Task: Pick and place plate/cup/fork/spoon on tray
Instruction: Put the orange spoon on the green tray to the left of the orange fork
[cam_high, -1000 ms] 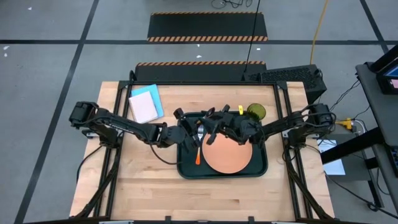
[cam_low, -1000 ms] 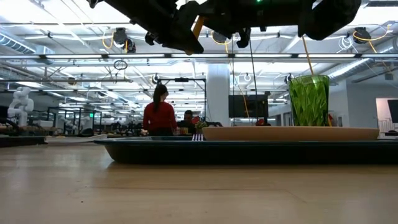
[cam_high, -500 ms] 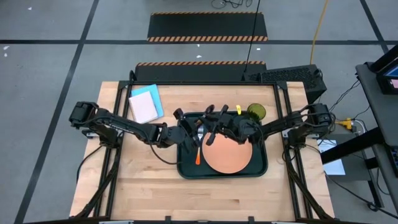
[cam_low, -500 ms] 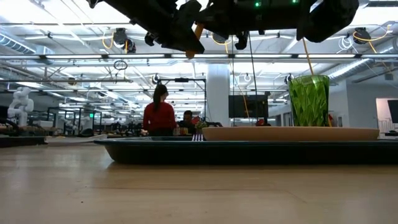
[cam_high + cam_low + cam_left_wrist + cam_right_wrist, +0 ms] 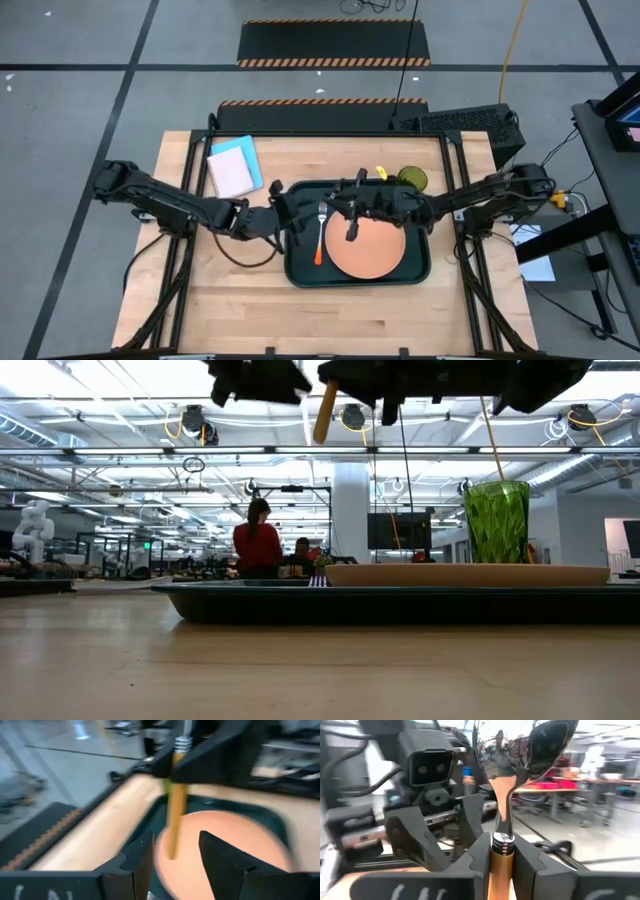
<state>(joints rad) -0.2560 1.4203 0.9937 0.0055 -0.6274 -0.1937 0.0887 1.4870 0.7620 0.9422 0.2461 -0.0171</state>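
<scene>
Since a second ago, the left gripper [image 5: 283, 212] has opened over the left rim of the large dark green-black rectangular tray [image 5: 300, 272], fingers spread and empty, while the right gripper [image 5: 352, 207] has stayed over the tray's centre, its fingers pinching the orange-handled spoon [image 5: 351, 226] with the silver rounded bowl by the neck.

Three pieces look done: the round salmon-orange plate [image 5: 367, 251] lies in the tray's right half, the orange-handled fork [image 5: 320, 232] with silver tines lies left of it, and the small translucent green tumbler [image 5: 412, 180] stands at the tray's upper right corner. Only the spoon, held above the plate's upper left edge, remains to be set down.
</scene>
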